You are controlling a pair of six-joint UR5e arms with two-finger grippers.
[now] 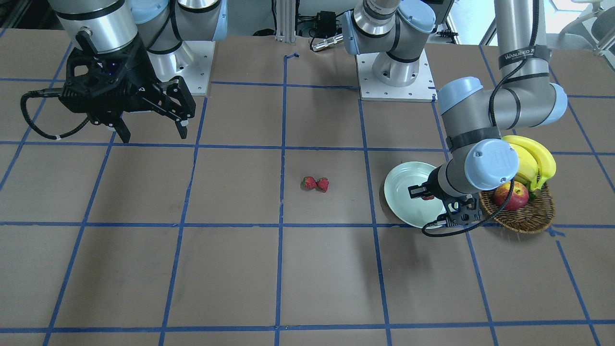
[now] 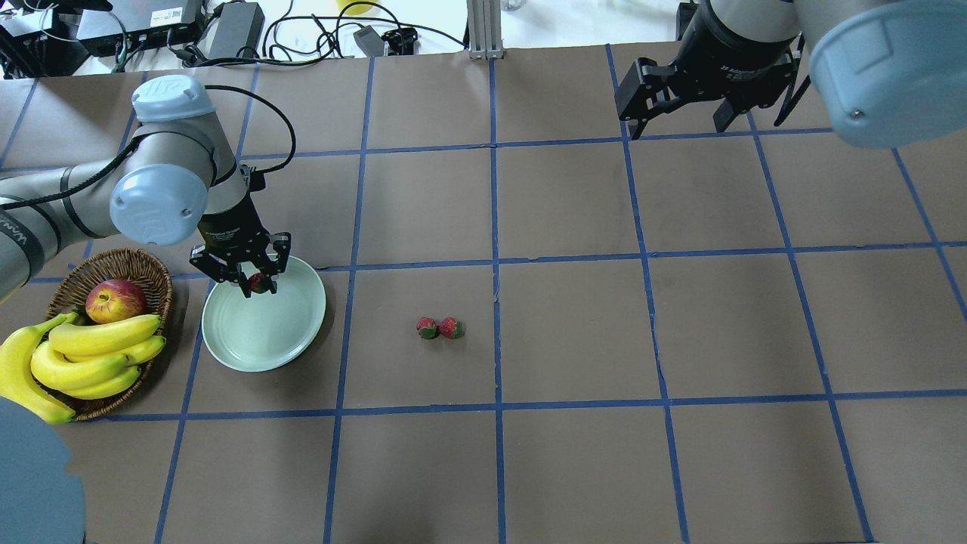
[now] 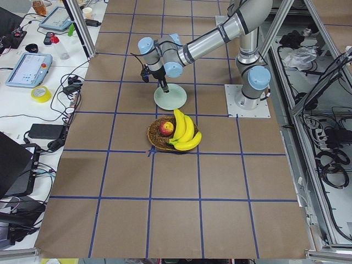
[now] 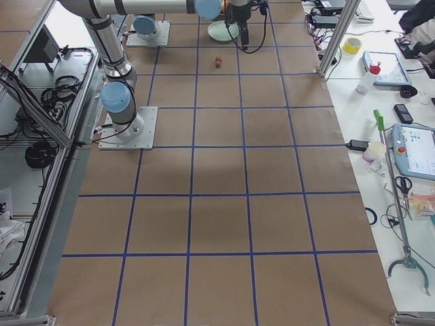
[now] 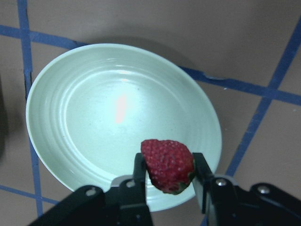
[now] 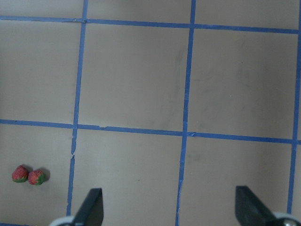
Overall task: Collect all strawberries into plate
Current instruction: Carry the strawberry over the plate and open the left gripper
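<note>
My left gripper point(image 5: 168, 176) is opening around a red strawberry point(image 5: 167, 165) above the rim of the pale mint plate point(image 5: 84, 117). In the overhead view the left gripper point(image 2: 253, 281) hangs over the plate's point(image 2: 264, 332) far edge with the strawberry point(image 2: 257, 283) between its fingers. Two more strawberries point(image 2: 440, 328) lie side by side on the table near the middle; they also show in the right wrist view point(image 6: 28, 175) and the front view point(image 1: 315, 183). My right gripper point(image 2: 680, 121) is open and empty, high over the far right of the table.
A brown wicker basket point(image 2: 143, 272) with a red-yellow apple point(image 2: 115, 300) and a bunch of bananas point(image 2: 83, 359) stands just left of the plate. Blue tape lines grid the brown table.
</note>
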